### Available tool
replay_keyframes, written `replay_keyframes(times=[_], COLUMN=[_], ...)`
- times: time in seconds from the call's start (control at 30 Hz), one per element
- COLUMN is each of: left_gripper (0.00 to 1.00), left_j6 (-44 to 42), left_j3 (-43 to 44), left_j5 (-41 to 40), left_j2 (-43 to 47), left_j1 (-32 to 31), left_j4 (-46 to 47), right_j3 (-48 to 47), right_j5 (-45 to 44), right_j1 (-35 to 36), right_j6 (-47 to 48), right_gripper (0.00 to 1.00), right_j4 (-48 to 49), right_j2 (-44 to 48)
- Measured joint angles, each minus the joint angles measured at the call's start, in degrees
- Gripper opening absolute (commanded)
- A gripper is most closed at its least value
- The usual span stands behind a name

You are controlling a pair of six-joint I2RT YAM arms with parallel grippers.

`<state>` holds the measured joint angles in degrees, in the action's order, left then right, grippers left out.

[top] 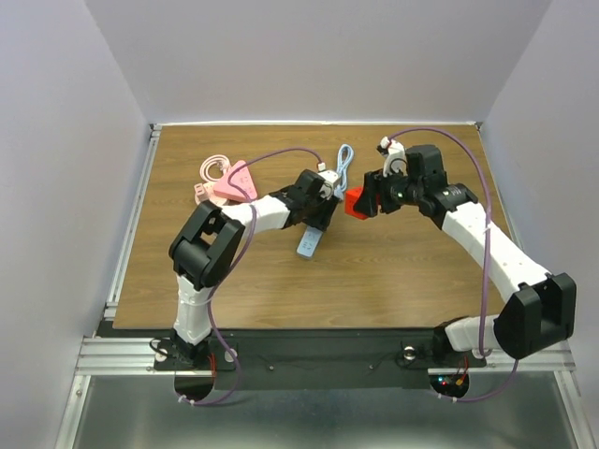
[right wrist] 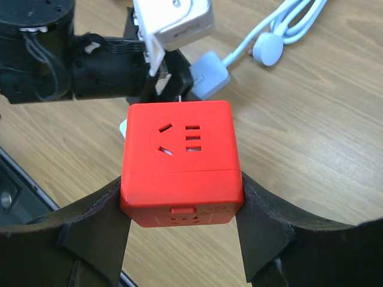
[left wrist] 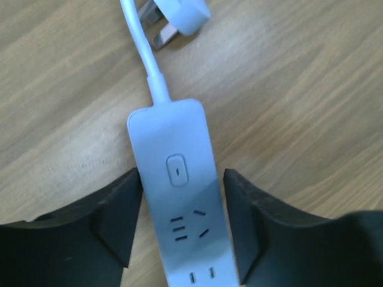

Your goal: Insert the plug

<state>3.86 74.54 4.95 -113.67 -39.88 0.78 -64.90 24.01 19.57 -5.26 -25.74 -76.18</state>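
Plug (right wrist: 181,161) clamped in our right pincer (right wrist: 182,191), socket face toward its wrist; left pincer (left wrist: 181,185) straddles power strip (left wrist: 173,137), grip unclear.

This is a robotics lab test cell: a wooden tabletop (top: 393,281) boxed in by plain white panels (top: 318,56) and edged with aluminium framing (top: 122,354). The left arm (top: 271,213) and right arm (top: 496,248), trailing purple cables (top: 484,201), are bolted along its near edge.

Smooth red plastic plug (right wrist: 181,161) between matt black fingers (right wrist: 90,239), satin pale-blue plastic power strip (left wrist: 179,191), wood-grain table (left wrist: 299,89) beneath
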Motion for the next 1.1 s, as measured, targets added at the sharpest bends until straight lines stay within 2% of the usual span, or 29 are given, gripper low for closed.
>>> replay_keyframes(times=[0.23,0.5,0.67,0.8,1.1], left_gripper=[0.83,0.83,0.83,0.84,0.84], left_j6=[1.49,4.66,7.72,10.93,13.53], left_j3=[-8.52,-15.82,-23.82,-28.57,-30.05], left_j5=[1.66,3.93,4.66,6.23,8.57], left_j2=[8.44,20.61,22.32,23.54,26.91], left_j1=[-0.13,0.52,2.23,6.56,12.31], left_j4=[-0.76,5.73,8.52,8.63,11.87], right_j3=[-4.02,-11.69,-15.54,-19.23,-33.27], right_j5=[1.79,0.79,0.42,-0.42,-5.64], right_j1=[0.02,2.23,3.54,4.46,10.27], right_j6=[5.44,10.29,12.87,15.02,19.45], right_gripper=[0.00,0.01,0.01,0.01,0.01], right_j4=[-6.49,-10.93,-12.87,-14.49,-20.31], right_j2=[-3.06,-12.22,-19.32,-23.91,-36.04])
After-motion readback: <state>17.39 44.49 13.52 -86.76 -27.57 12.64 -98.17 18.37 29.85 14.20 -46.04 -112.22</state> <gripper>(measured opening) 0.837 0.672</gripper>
